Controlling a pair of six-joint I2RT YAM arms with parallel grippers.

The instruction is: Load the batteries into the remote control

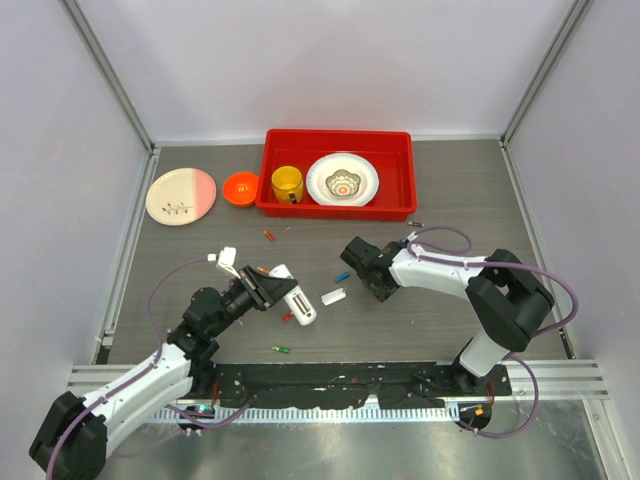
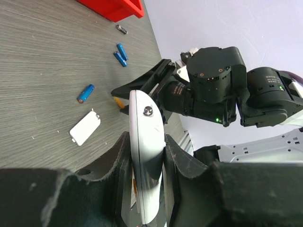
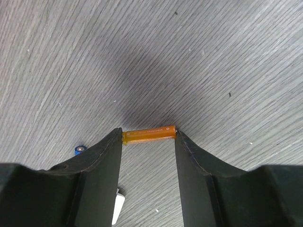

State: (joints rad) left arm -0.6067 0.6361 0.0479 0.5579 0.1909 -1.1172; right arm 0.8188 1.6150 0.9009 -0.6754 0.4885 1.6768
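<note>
Gripping the remote control by its front and back faces, left gripper is clamped tight. Back cover lies just right of the remote. Farther right, right gripper pinches orange battery end to end. Red tray sits well beyond the remote.

One remote control, one back cover, three blue batteries.

Bright, even, diffuse light. Soft dark shadow on table below right gripper. Wrist views blurry up close; slight sheen on remote.
</note>
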